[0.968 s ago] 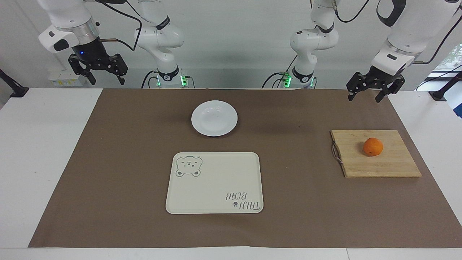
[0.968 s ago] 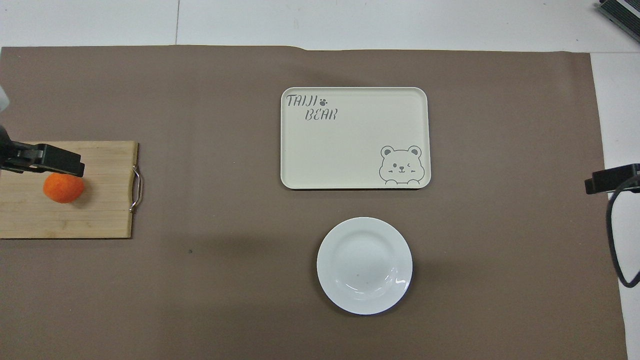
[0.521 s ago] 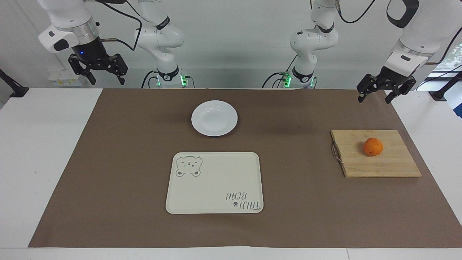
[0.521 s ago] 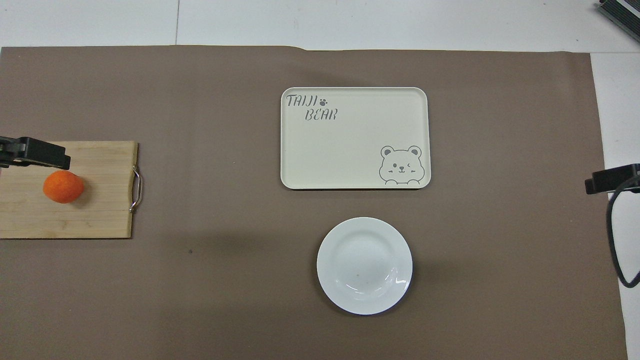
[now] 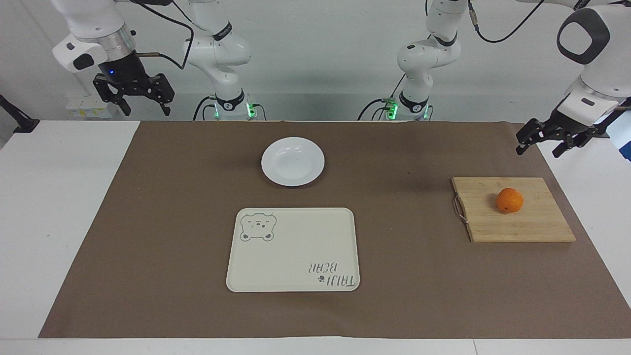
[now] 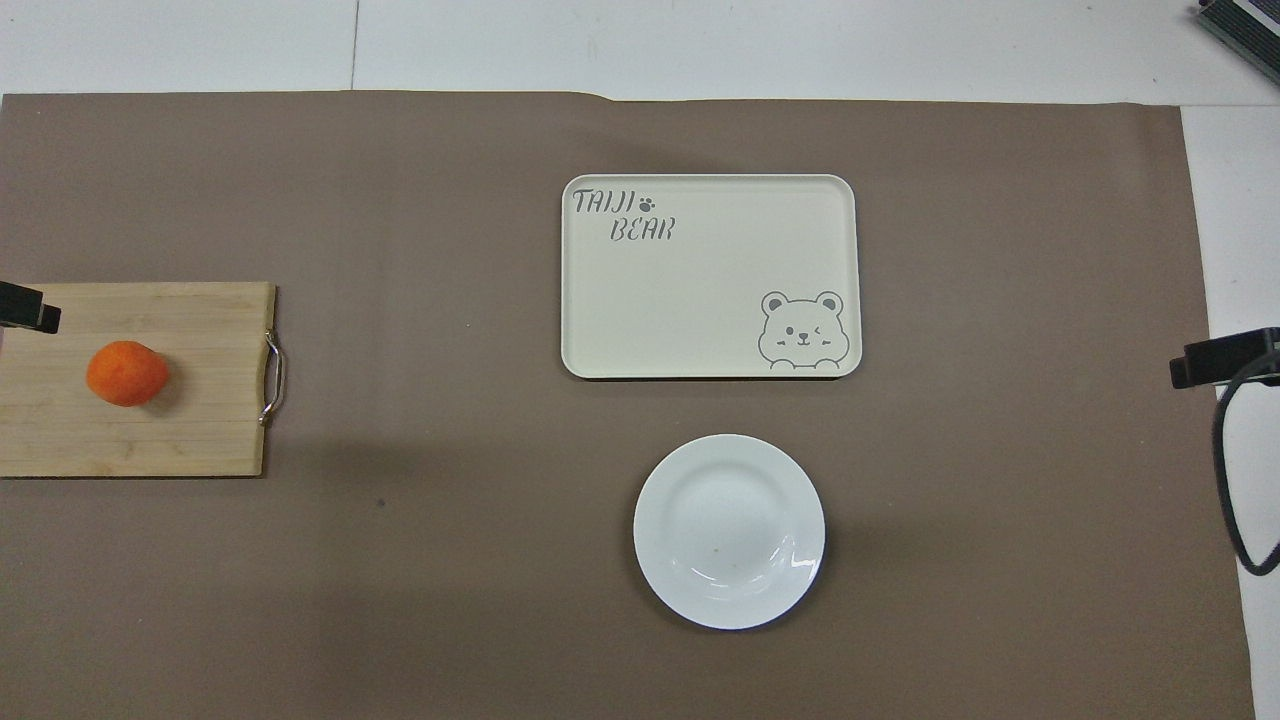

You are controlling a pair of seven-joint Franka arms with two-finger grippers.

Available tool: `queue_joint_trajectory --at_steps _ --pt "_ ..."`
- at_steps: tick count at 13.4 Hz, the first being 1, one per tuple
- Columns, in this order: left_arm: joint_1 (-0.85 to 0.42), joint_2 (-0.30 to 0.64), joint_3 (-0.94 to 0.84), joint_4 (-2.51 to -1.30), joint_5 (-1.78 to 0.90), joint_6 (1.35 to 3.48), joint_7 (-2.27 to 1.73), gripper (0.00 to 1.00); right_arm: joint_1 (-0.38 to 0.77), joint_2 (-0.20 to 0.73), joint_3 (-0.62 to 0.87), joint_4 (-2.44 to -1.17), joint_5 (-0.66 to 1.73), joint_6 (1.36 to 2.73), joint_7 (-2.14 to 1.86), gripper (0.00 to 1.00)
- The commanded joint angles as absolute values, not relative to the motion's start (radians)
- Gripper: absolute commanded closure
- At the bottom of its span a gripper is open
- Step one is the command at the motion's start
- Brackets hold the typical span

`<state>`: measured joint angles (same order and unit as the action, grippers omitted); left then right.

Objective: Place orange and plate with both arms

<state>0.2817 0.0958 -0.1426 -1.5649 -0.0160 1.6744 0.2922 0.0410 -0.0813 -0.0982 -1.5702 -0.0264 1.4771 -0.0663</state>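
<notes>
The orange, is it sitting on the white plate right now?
No, the orange rests on the wooden cutting board toward the left arm's end of the table, while the plate holds nothing.

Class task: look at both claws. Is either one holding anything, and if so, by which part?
Nothing is held. The left claw and right claw are both open in the air; the orange rests on the cutting board.
</notes>
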Motion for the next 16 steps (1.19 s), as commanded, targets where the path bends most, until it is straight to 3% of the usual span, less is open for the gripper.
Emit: queue_joint_trajectory --at_steps 1,7,16 --pt "0.310 0.132 -0.152 -1.562 0.002 1.713 0.339 0.00 0.035 -0.089 -0.095 -1.569 -0.034 1.462 -0.087 0.00" --pt "0.337 0.209 -0.149 -1.597 0.002 1.796 0.428 0.00 0.035 -0.089 -0.095 -1.569 -0.034 1.462 -0.087 0.00" --pt "0.380 0.232 -0.147 -1.867 0.026 2.071 0.570 0.00 0.035 -0.089 -0.095 -1.569 -0.034 1.460 -0.087 0.00"
